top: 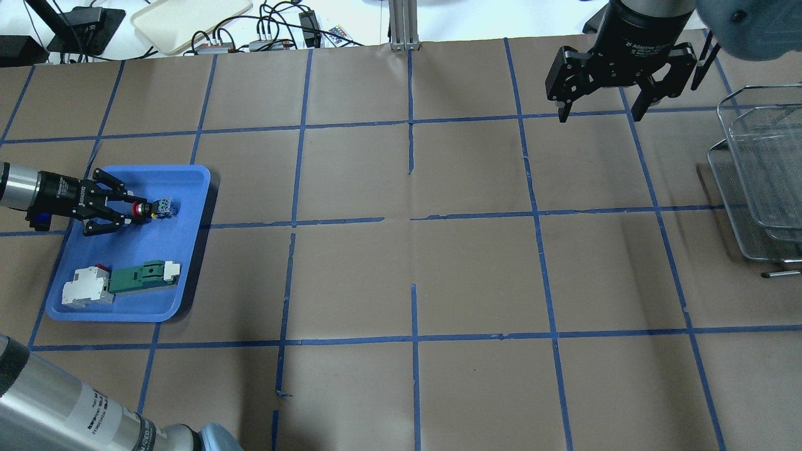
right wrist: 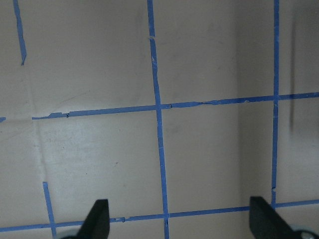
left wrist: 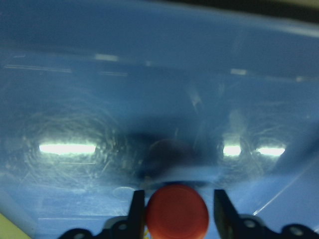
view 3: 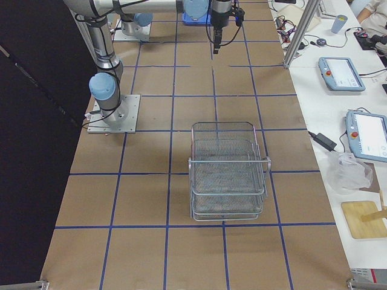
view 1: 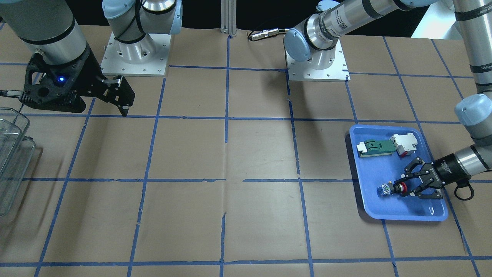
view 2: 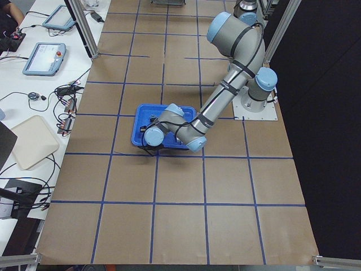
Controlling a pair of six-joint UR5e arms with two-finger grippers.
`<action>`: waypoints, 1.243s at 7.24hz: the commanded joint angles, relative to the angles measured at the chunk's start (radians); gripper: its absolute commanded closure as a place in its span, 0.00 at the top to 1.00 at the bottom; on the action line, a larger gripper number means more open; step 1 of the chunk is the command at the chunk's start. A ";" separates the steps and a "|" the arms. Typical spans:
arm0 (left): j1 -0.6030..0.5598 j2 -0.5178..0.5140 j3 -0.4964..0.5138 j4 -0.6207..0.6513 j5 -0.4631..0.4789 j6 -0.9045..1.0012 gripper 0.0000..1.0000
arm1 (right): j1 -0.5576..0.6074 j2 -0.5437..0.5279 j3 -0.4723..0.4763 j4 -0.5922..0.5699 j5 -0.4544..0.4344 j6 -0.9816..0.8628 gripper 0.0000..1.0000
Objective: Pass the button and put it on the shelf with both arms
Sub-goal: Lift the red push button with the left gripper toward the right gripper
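Nearly closed, the left hand (view 1: 402, 187) flanks the red cap of the button (view 1: 390, 189) lying in the tray (view 1: 384, 167) by the counter's (view 1: 246, 154) left edge, a sliver of gap showing. The right hand (top: 600, 118) hangs wide open near the right-edge shelf (top: 758, 163).

The button (view 1: 391, 188) lies on its side in the blue tray (view 1: 374, 169), lower right of the front-facing view. Its red mushroom cap points at the left gripper (view 1: 401, 187), and its black collar and blue-white block point away. That gripper reaches in low and slanting down, a finger close on each side of the cap; whether they pinch it I cannot tell. The right gripper (top: 601, 116) hangs at the overhead view's upper right, fingers spread wide and pointing down. Just beside it at the right edge stands the shelf (top: 755, 169), silver wire mesh in upright rimmed tiers.
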 commanded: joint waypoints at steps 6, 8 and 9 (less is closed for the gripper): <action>-0.156 0.226 0.000 -0.194 -0.016 0.037 0.00 | -0.018 -0.013 -0.012 0.003 0.002 -0.006 1.00; -0.295 0.305 -0.018 -0.211 -0.091 -0.031 0.00 | -0.012 -0.028 -0.009 0.012 0.003 -0.029 1.00; -0.346 0.341 -0.043 -0.214 -0.168 -0.088 0.00 | -0.012 -0.025 -0.018 0.008 0.021 -0.108 1.00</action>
